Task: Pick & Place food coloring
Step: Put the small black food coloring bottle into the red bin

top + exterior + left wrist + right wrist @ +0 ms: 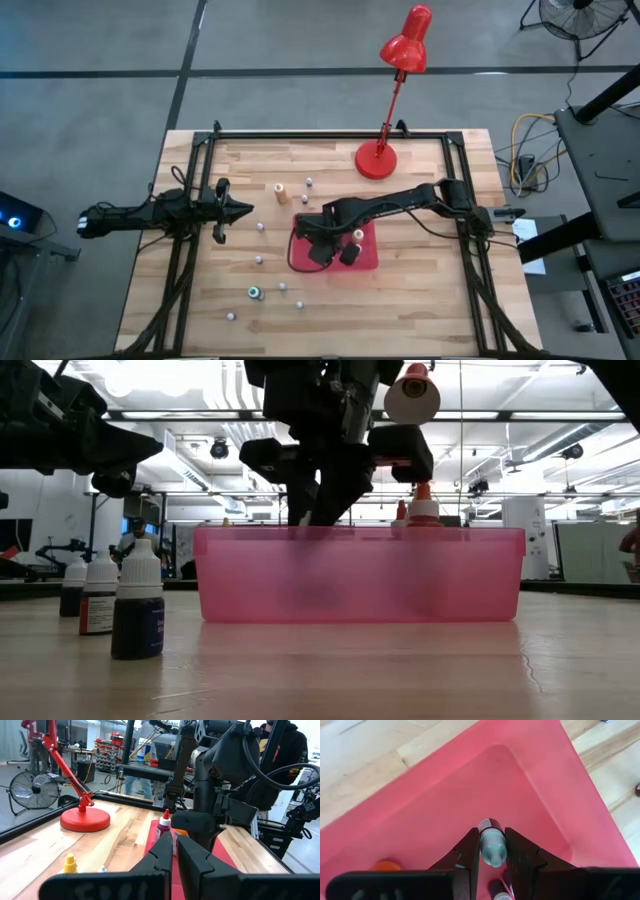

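Your right claw [492, 851] is clamped on a small food coloring bottle [492, 841], holding it over the red tray [530, 785] mid-worktop. Your left claw [238, 210] waits, fingers together, near the worktop's left edge.

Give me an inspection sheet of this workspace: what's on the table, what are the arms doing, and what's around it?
Surface: wooden table, bare in most places.
Job's things: small food coloring bottles scattered at left; red tray holds a few more.
Clutter: red desk lamp at the far edge.
Grippers: right gripper over the tray, shut on a teal-capped bottle; left gripper shut, empty, waiting at left.
Cables: yellow cable on the floor at right.
Surroundings: a fan in the corner; workshop behind.
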{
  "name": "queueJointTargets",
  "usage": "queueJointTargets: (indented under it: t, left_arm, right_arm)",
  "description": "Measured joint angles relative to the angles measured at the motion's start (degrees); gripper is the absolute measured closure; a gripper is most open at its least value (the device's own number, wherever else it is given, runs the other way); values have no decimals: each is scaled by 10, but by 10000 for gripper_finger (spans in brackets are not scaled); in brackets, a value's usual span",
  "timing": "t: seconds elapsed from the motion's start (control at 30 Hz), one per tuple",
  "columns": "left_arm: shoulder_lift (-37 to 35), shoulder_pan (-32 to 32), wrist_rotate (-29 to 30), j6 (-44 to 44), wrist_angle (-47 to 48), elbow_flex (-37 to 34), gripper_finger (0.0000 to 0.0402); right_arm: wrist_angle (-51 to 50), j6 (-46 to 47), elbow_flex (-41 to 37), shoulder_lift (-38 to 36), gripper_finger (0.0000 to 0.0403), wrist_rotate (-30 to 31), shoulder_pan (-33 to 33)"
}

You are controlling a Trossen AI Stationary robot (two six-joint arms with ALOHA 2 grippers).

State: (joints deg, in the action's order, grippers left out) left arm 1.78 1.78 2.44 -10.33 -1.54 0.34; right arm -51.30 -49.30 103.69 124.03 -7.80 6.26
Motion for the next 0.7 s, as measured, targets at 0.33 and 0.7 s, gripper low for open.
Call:
queueJointTargets:
  t: [0.33, 0.7]
  left_arm:
    - [0, 0, 0, 0, 0, 0, 402]
    - [0, 0, 0, 0, 0, 0, 402]
  right_arm:
    - [-23, -14, 46, 0, 337, -4, 15]
    - [-23, -137, 65, 0, 337, -1, 1]
